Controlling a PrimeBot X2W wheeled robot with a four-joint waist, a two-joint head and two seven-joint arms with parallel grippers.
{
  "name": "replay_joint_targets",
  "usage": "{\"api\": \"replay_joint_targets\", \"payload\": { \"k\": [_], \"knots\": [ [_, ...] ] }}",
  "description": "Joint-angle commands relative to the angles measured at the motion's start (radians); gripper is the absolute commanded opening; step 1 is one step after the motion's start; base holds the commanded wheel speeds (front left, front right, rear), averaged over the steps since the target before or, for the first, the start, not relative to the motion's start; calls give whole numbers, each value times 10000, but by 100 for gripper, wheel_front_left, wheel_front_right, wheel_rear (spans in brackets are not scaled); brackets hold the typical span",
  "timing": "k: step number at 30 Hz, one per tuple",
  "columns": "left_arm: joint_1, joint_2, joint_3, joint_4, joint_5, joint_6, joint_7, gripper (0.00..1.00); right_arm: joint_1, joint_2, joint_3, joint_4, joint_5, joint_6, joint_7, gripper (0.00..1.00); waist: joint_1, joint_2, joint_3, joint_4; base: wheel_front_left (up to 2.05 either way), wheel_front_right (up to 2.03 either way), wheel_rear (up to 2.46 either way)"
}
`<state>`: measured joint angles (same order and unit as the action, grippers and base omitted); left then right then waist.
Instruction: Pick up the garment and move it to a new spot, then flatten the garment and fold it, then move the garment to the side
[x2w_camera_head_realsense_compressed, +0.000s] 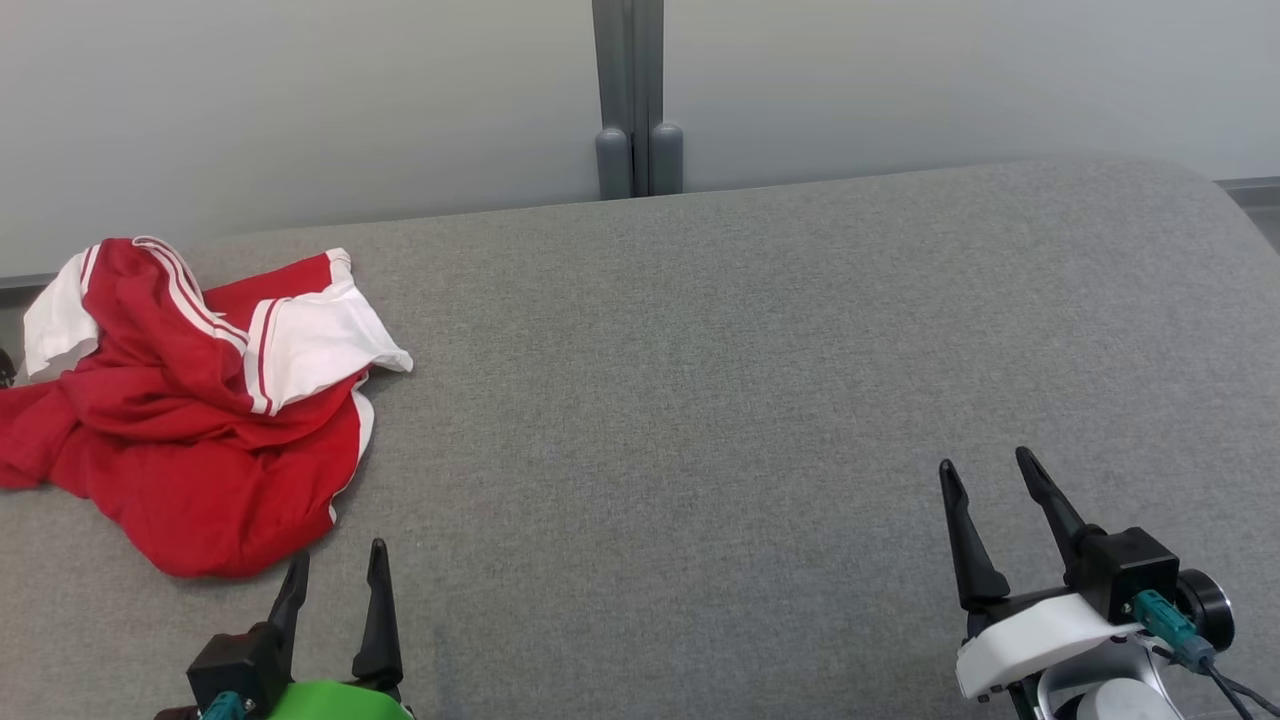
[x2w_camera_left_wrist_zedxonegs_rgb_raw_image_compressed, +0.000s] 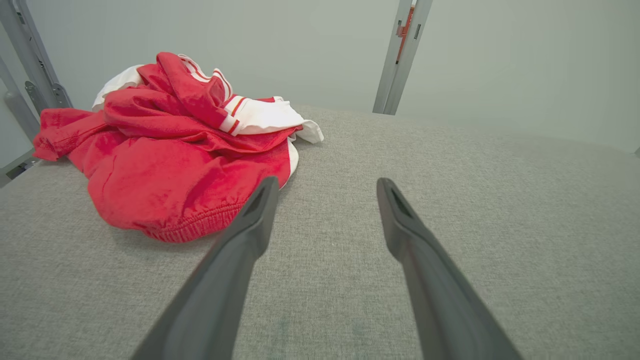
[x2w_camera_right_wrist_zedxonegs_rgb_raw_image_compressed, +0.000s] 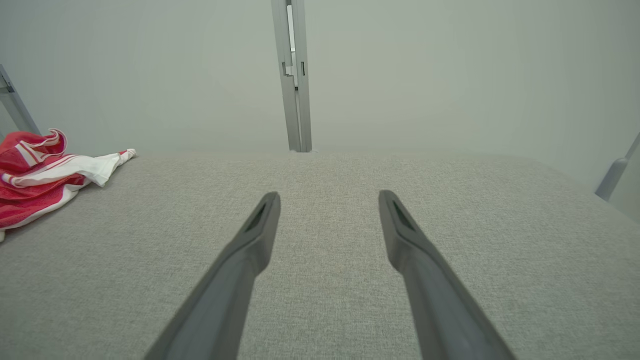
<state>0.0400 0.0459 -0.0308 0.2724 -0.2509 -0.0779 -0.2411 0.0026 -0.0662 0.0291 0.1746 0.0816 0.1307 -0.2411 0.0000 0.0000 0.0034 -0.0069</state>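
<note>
Though bunched up, the garment (x2w_camera_head_realsense_compressed: 190, 450) is red and white.

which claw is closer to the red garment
The left claw, its tips right beside the garment; the right claw sits far off across the grey surface.

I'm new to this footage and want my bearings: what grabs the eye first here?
The crumpled red-and-white garment at the left of the grey padded surface stands out at once. The left pincer, open, sits just short of it; the right pincer, open too, sits at the lower right, holding nothing.
</note>
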Motion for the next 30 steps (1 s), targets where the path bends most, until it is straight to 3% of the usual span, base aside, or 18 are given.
{"api": "replay_joint_targets", "payload": {
  "k": [1,11,25,30],
  "knots": [
    [82,74,-10,27,180,40,-87,100,110,14,-15,19,-216,0,-93,100,0,0,5,-2,0,0,0],
    [165,78,79,139,885,95,-275,100,211,62,-245,138,-613,0,-277,100,0,0,8,15,0,0,0],
    [48,76,181,218,783,87,-237,100,239,105,-431,283,-331,-1,-253,100,0,0,30,68,0,0,0],
    [-65,75,97,236,761,65,-237,100,336,104,-496,247,-334,-1,-251,100,0,0,-2,428,0,0,0]
  ]
}}
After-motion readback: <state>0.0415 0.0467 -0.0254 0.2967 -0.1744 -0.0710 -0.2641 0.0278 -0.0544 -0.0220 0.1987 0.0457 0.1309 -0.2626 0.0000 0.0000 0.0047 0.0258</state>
